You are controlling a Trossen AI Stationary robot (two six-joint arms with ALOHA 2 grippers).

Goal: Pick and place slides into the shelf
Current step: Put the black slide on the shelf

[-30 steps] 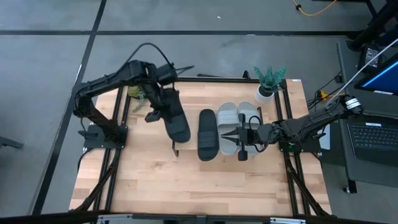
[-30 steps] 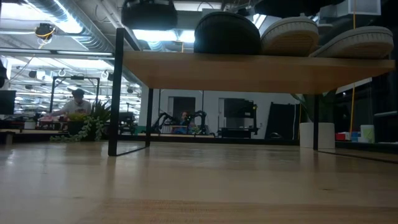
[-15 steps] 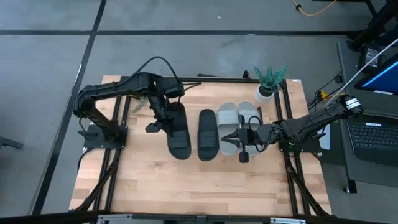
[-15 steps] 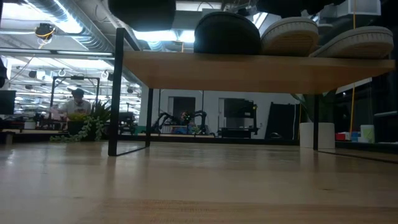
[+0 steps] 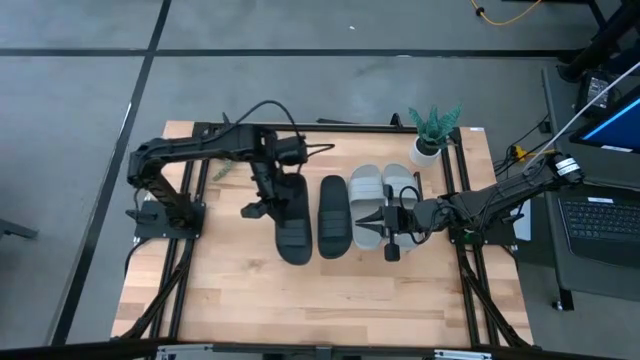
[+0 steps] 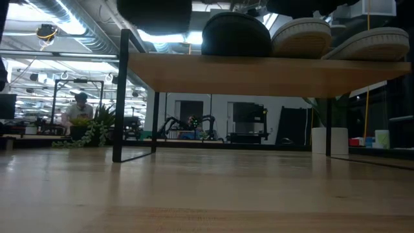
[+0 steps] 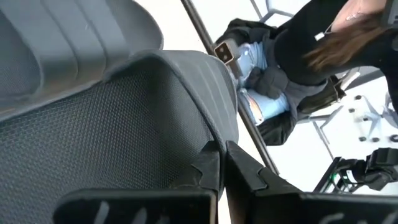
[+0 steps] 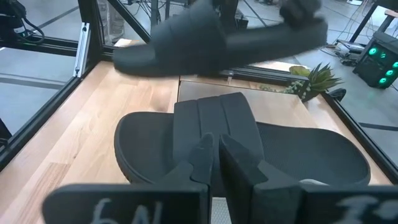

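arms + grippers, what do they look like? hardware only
Two dark, near-black jointed arms on black frame bases. A black cable loops above the left arm; cabling also runs along the right arm. Each gripper has two dark angular fingers, with faint pale markings on the housing below them.

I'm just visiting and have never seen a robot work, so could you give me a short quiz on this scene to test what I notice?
1. True or false: all four slides are resting on the shelf.
2. Which tool is gripping the lifted black slide? A) the left tool B) the right tool C) neither
3. Fill in: ___ grey slides lie on the shelf.

Key:
1. False. Three rest on it and one black slide is held above it.
2. A.
3. Two.
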